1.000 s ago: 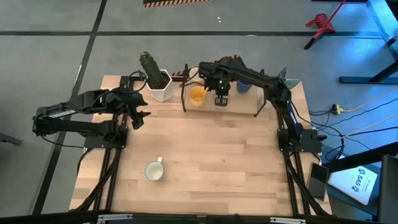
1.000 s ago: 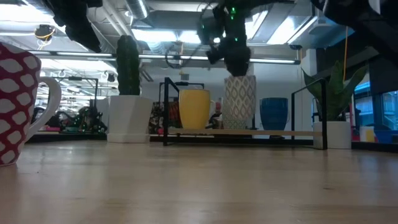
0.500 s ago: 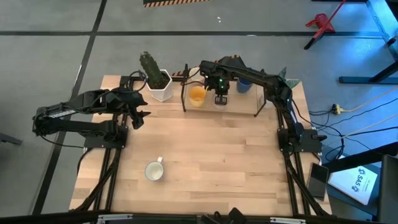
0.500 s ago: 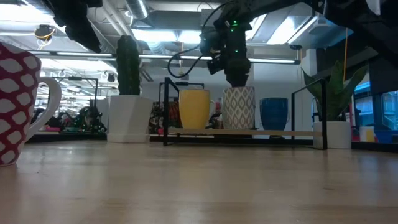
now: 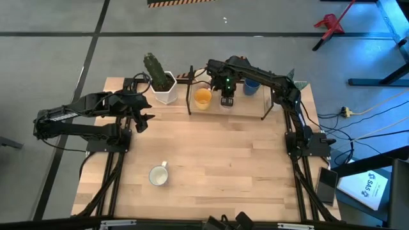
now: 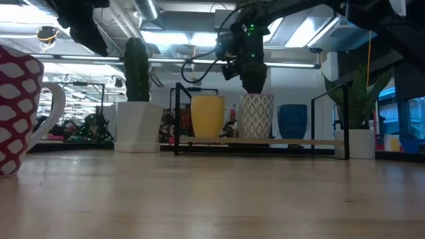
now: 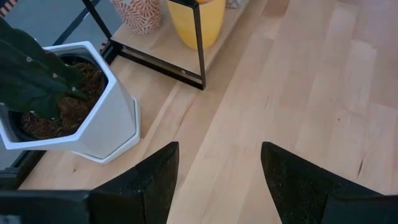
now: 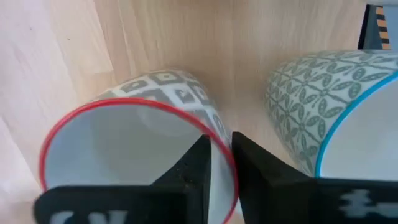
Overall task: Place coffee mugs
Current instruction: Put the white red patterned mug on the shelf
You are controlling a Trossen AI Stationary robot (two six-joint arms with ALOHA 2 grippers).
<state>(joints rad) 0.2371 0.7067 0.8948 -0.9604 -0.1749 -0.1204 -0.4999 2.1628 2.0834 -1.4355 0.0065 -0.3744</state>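
Note:
My right gripper (image 6: 253, 85) is over the black-framed wooden rack (image 6: 265, 141) at the table's far edge, pointing down and shut on a grey diamond-patterned mug with a red rim (image 8: 155, 106). That mug (image 6: 255, 116) stands on the rack board between a yellow mug (image 6: 207, 114) and a dark blue mug (image 6: 292, 121). A teal-patterned mug with a blue rim (image 8: 311, 118) stands right beside it. A white mug (image 5: 158, 174) stands on the table near the front. My left gripper (image 5: 142, 118) hovers open at the left, above bare table. My right gripper has the mug's wall at the rim (image 8: 222, 149) between its two fingers, one finger (image 8: 196, 165) inside the mug and one (image 8: 255, 165) outside. The fingers come from above, pointing down. The mug stands upright with its base on the rack board.
A white hexagonal pot with a cactus (image 5: 163, 86) stands left of the rack. An orange-patterned mug (image 7: 138, 12) sits at the rack's left end. A red-and-white patterned mug (image 6: 20, 106) is close to the low camera. A small potted plant (image 6: 355, 133) stands right of the rack.
My right gripper has gone down with the diamond-patterned mug, which was lifted a little above the rack board and now stands on it between the yellow and blue mugs.

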